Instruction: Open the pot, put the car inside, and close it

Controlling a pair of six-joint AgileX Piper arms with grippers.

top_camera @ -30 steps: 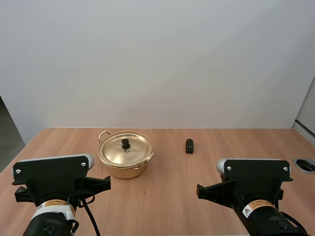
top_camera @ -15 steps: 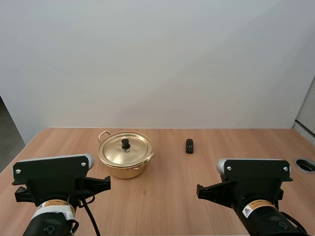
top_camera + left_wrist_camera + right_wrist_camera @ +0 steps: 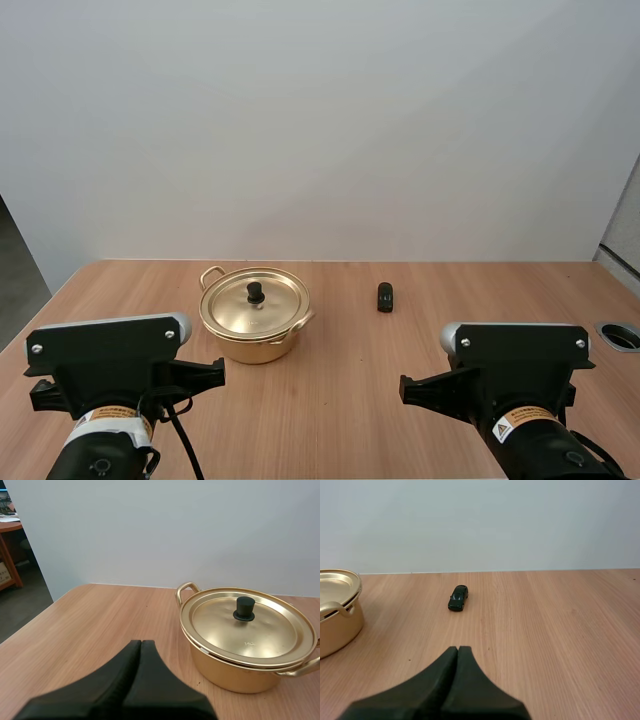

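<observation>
My left jaws and right jaws are both pressed closed, empty. Ahead of the right jaws the small, dark, glossy toy car (image 3: 458, 598) lies on the wooden desk (image 3: 340, 400), long axis running away from me, nose end unclear, well right of the lidded golden metal pot (image 3: 252, 335).

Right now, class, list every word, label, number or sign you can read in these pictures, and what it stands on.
Nothing is readable.
On the left arm, an orange label: too small to read.
On the right arm, an orange sticker and a warning triangle: too small to read.
On the pot lid, a faint stamp: too blurred to read.
On the car: no lettering seen.
</observation>
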